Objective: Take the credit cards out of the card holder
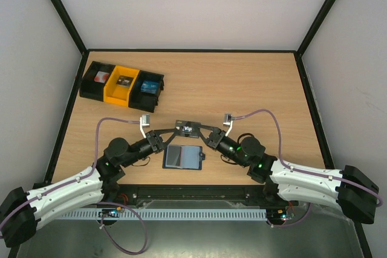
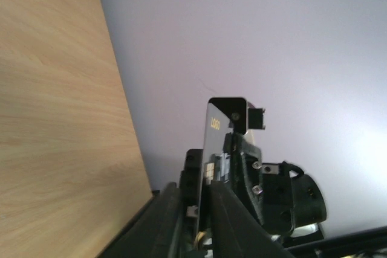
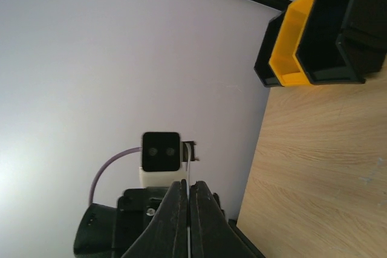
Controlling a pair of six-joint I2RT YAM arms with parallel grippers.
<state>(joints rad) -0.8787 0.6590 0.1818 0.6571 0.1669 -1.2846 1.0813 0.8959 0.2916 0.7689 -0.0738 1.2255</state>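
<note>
A black credit card [image 1: 185,128] with pale lettering hangs above the table, held at both ends. My left gripper [image 1: 174,131] is shut on its left end and my right gripper [image 1: 202,132] on its right end. In the left wrist view the card [image 2: 217,131] stands edge-up between my left gripper [image 2: 199,194] fingers. In the right wrist view only the thin edge of the card [image 3: 189,161] shows in my right gripper [image 3: 189,184]. The dark blue card holder [image 1: 181,157] lies open and flat on the table just below the card, its paler panel up.
A row of black and yellow bins [image 1: 123,86] with small items inside stands at the back left, also seen in the right wrist view as bins [image 3: 320,28]. A black frame edges the wooden table [image 1: 254,89].
</note>
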